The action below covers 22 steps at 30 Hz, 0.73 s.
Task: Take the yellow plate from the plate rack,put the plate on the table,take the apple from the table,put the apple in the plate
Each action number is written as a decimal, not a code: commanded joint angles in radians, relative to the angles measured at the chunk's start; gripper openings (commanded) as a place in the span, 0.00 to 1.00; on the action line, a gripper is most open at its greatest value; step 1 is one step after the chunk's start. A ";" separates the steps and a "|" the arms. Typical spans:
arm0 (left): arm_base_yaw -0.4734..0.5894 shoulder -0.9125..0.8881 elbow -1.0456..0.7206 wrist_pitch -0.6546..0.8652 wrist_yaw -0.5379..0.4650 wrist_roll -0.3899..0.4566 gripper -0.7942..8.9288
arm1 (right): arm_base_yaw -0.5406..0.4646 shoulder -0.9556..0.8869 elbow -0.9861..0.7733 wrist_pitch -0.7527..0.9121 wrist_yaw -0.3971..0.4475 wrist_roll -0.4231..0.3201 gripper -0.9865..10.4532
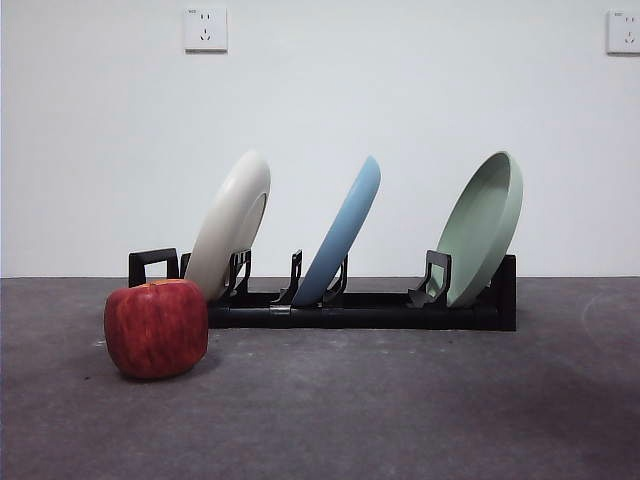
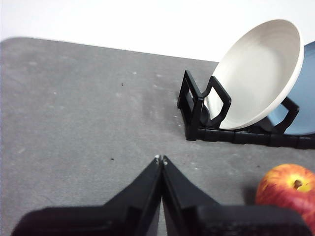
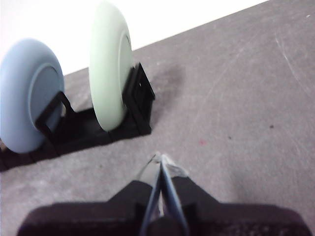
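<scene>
Yellow plate (image 1: 232,222), matte cream with a raised rim, is leaning upright in the leftmost slot of the plate rack (image 1: 350,308) in the front view, at the far side of the table (image 1: 400,410). A light blue plate (image 1: 345,232) is leaning in the middle slot and a pale green plate (image 1: 482,226) in the right one. The apple (image 1: 156,327), red with faint yellowish streaks, is sitting on the table just in front of the rack's left end, partly covering its loop. Two white wall sockets (image 1: 205,29) are showing on the far wall; no writing is readable. In the left wrist view, the left gripper (image 2: 161,160) is hovering over bare table with its jaws pressed together, gripping nothing; the cream plate's hollow face is showing beyond it, the apple close by. In the right wrist view, the right gripper (image 3: 161,158) is likewise pinched closed and empty, near the rack's end where the green plate is standing.
</scene>
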 commanded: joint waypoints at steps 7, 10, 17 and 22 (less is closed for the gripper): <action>0.004 0.230 0.214 0.011 0.019 -0.055 0.07 | -0.002 0.231 0.215 0.014 -0.002 0.036 0.08; 0.004 0.351 0.306 0.027 0.066 -0.047 0.07 | -0.002 0.341 0.299 0.014 -0.025 0.035 0.08; 0.003 0.688 0.552 0.024 0.239 -0.026 0.08 | -0.002 0.626 0.496 0.014 -0.222 0.026 0.09; 0.000 0.916 0.713 0.002 0.360 -0.027 0.09 | -0.002 0.790 0.603 0.013 -0.344 -0.022 0.09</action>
